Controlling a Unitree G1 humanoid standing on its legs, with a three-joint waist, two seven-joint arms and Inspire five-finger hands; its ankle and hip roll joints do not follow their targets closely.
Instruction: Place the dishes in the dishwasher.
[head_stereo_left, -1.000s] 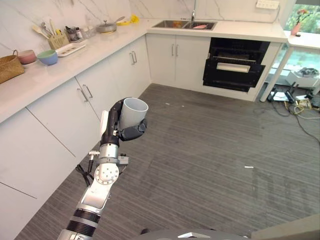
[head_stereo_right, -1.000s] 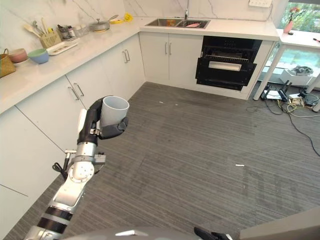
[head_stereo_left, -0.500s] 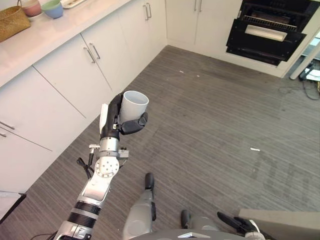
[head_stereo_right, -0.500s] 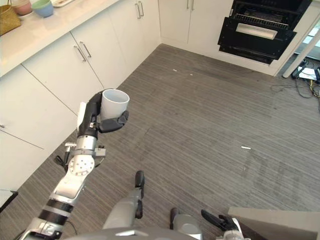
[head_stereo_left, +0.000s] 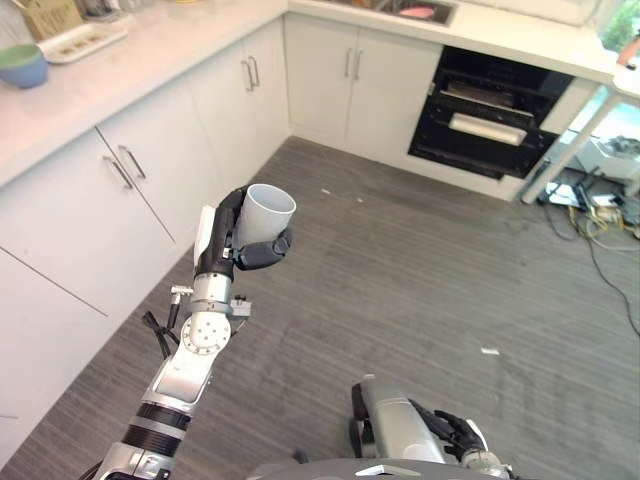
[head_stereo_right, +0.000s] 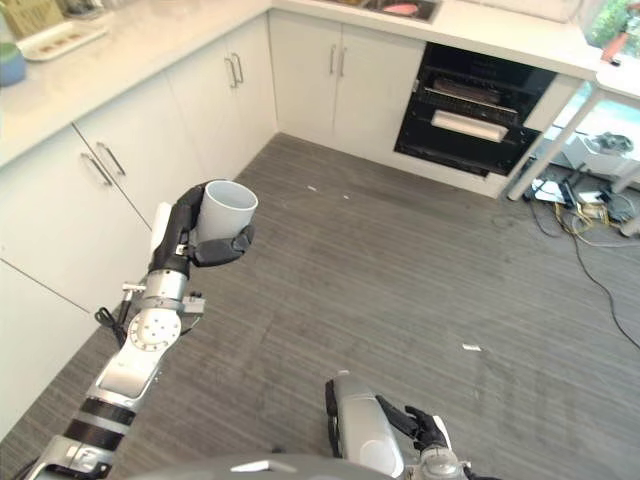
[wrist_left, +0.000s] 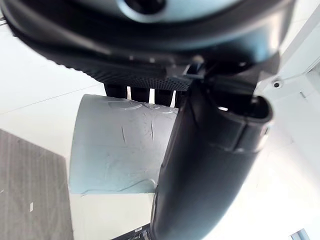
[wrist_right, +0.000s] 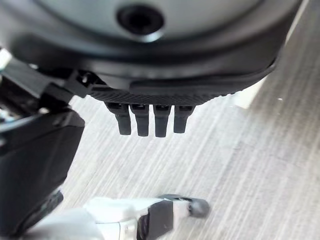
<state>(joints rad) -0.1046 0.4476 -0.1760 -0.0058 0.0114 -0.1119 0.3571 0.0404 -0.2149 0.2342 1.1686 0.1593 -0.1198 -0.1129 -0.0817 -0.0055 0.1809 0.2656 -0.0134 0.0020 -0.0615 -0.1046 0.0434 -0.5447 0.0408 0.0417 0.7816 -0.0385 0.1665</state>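
White cup (head_stereo_left: 268, 213) held upright, mouth open upward, above the grey wood-grain floor (head_stereo_left: 420, 270) in front of the white cabinets (head_stereo_left: 150, 180). Gripped by the left hand (head_stereo_left: 232, 240), dark fingers (wrist_left: 150, 95) curled round the far side of the cup's wall and thumb pressed across the near side. Beyond the cup, against the far wall, the open black dishwasher (head_stereo_left: 490, 125), door down, a white strip on its door. Above the cabinets, the pale worktop (head_stereo_left: 150, 50) carrying a blue bowl (head_stereo_left: 22, 65) and a white tray (head_stereo_left: 80, 38); further along toward the dishwasher, a sink (head_stereo_left: 405, 8). Right hand (wrist_right: 150, 117) low over the floor, well apart from the cup, fingers straight side by side, holding nothing.
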